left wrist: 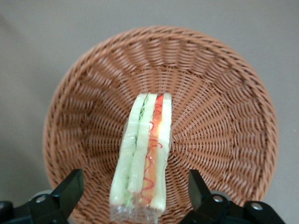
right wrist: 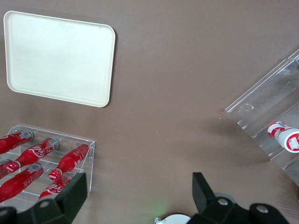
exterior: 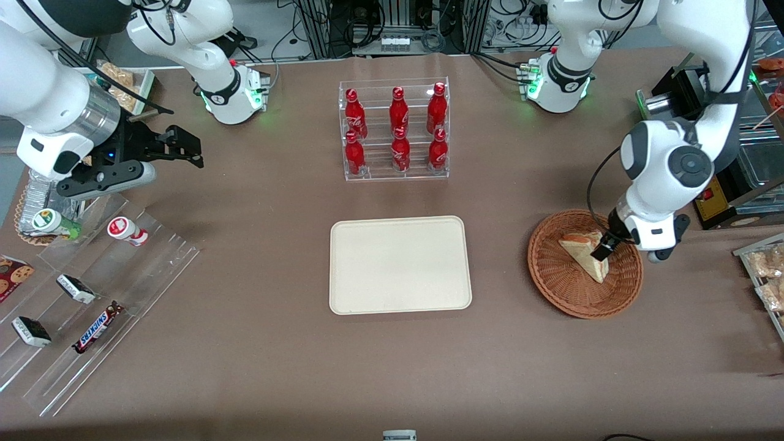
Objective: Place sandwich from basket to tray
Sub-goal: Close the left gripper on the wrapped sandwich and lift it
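Black fingers (left wrist: 70, 186) of the end effector (left wrist: 133, 191) stand wide apart, one on each side of the sandwich (left wrist: 145, 154). They do not touch it yet. I think they are spread like this so the sandwich can fit in the gap before they close.

The end effector (exterior: 603, 250) hangs low over the basket (exterior: 551, 278), right above the sandwich (exterior: 585, 251). It points down so it can come at the food from above.

The sandwich stands on its edge in the middle of the basket (left wrist: 224, 93). Its green and red layers face up, and it looks wrapped in clear film. The two flat bread sides face the two fingers, so a squeeze would press on the bread, not on the filling. The bread looks soft, so a hard squeeze could squash it.

The tray (exterior: 401, 264) lies flat on the table (exterior: 275, 367), well apart from the basket, toward the parked arm's end. Nothing is on it, so the sandwich has room to land there.

A clear rack of red bottles (exterior: 398, 128) stands farther from the front camera than the tray.
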Robot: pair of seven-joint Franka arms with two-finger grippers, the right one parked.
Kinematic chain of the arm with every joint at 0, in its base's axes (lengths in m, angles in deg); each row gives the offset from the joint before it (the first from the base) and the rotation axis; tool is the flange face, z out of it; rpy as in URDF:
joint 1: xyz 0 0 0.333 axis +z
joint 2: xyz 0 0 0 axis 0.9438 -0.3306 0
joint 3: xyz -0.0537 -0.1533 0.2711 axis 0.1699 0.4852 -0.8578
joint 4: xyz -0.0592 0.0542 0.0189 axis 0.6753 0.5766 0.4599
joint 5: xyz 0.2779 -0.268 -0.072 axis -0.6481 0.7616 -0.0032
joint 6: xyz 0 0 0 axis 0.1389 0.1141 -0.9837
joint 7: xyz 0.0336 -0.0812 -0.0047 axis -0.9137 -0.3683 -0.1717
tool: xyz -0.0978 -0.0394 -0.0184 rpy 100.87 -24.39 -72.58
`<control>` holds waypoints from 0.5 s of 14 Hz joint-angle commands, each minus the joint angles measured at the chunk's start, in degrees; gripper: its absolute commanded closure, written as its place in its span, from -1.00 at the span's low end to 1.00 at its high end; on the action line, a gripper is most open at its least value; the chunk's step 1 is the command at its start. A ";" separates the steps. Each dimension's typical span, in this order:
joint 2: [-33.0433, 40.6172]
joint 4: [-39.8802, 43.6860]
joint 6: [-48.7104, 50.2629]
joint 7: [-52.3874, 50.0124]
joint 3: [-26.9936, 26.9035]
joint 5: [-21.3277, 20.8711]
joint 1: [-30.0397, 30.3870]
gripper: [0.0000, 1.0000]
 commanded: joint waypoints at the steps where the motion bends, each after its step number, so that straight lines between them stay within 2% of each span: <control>1: -2.59 -0.13 -1.98 -2.67 0.10 1.03 -0.61 0.05; 2: -2.51 -0.13 -1.81 -2.49 0.01 1.12 -0.61 0.67; 3: -2.24 0.22 -1.20 -1.97 0.10 1.12 -0.70 0.85; 4: -1.89 0.74 -0.76 -1.53 0.10 1.03 -0.70 0.93; 7: -2.50 9.24 9.85 -1.35 0.89 0.86 -3.85 0.95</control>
